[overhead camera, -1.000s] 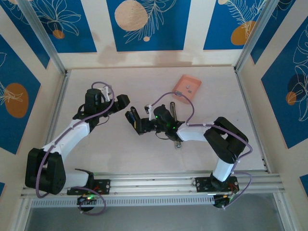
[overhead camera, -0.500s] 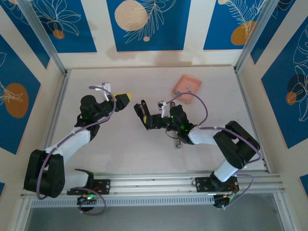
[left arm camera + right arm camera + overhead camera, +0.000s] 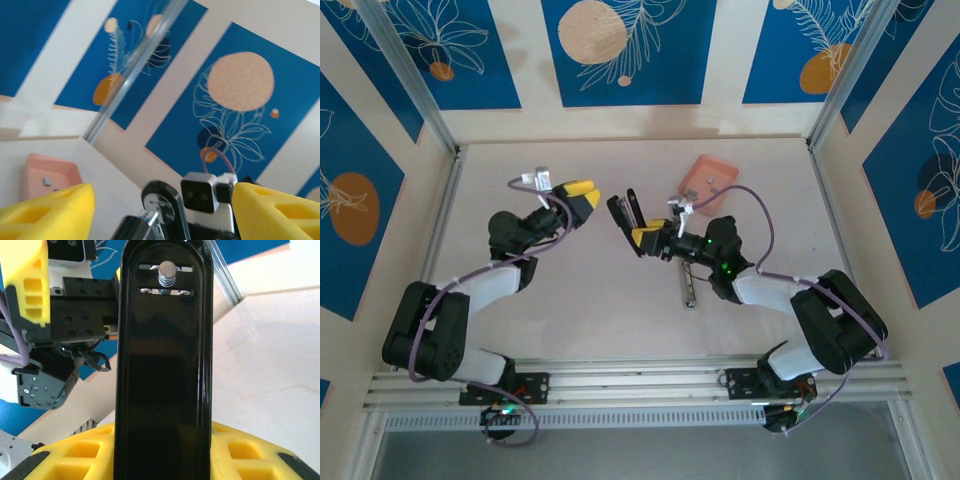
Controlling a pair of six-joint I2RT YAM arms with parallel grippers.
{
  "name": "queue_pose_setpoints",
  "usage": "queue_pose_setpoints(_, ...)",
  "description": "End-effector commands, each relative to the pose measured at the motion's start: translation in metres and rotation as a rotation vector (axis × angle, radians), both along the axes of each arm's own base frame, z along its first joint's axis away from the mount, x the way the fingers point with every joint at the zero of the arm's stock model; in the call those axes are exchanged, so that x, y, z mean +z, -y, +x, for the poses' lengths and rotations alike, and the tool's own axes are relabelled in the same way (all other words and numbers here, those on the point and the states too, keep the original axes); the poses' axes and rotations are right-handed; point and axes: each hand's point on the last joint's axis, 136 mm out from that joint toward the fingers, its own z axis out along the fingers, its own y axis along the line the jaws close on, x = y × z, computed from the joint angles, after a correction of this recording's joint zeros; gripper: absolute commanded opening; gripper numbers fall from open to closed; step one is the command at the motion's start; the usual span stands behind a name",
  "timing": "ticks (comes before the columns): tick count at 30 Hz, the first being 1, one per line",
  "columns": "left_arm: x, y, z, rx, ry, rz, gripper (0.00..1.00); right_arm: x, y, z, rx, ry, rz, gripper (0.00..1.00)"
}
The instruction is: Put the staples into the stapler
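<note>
My right gripper is shut on the black stapler and holds it off the table, its free end tilted toward the left arm. In the right wrist view the stapler stands upright between the yellow pads, a spring pin at its top. My left gripper is open, facing the stapler from a short gap away. The stapler's rounded end shows between the left gripper's spread yellow fingers. Tiny grey staples lie in the pink tray; one staple shows in the left wrist view.
A slim metal bar lies on the table below the right wrist. The pink tray sits at the back near the right wall. Aluminium posts stand at the back corners, and a rail runs along the near edge.
Both grippers have risen and moved toward the back. The right one carried the stapler rightward and up; the left one swung up to face it.
</note>
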Motion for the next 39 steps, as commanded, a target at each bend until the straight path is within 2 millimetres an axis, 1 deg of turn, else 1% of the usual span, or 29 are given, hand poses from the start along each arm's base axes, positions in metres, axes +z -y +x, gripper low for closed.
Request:
queue_pose_setpoints(1, 0.020, 0.008, -0.025, -0.060, 0.139, 0.000, 0.72, 0.054, 0.005, -0.012, 0.042, 0.181, 0.100, 0.08)
queue_pose_setpoints(4, 0.022, 0.010, -0.033, -0.071, 0.167, 0.010, 0.73, 0.067, 0.009, -0.015, 0.056, 0.225, 0.116, 0.08)
queue_pose_setpoints(9, 0.022, 0.011, -0.044, -0.086, 0.212, 0.034, 0.73, 0.081, 0.019, -0.021, 0.099, 0.294, 0.126, 0.08)
queue_pose_setpoints(16, 0.024, 0.023, -0.064, -0.132, 0.295, 0.099, 0.75, 0.096, 0.014, -0.037, 0.200, 0.364, 0.115, 0.08)
queue_pose_setpoints(22, 0.028, 0.027, -0.073, -0.157, 0.331, 0.077, 0.76, 0.100, 0.009, -0.045, 0.257, 0.390, 0.110, 0.08)
queue_pose_setpoints(26, 0.028, 0.029, -0.072, -0.167, 0.329, 0.064, 0.70, 0.104, 0.008, -0.050, 0.286, 0.404, 0.114, 0.08)
queue_pose_setpoints(30, 0.028, 0.033, -0.076, -0.174, 0.358, 0.071, 0.69, 0.107, 0.006, -0.055, 0.312, 0.413, 0.120, 0.08)
queue_pose_setpoints(33, 0.029, 0.037, -0.081, -0.196, 0.377, 0.077, 0.68, 0.107, 0.006, -0.056, 0.319, 0.413, 0.121, 0.08)
queue_pose_setpoints(39, 0.028, 0.046, -0.090, -0.230, 0.407, 0.086, 0.61, 0.109, 0.004, -0.059, 0.337, 0.420, 0.123, 0.08)
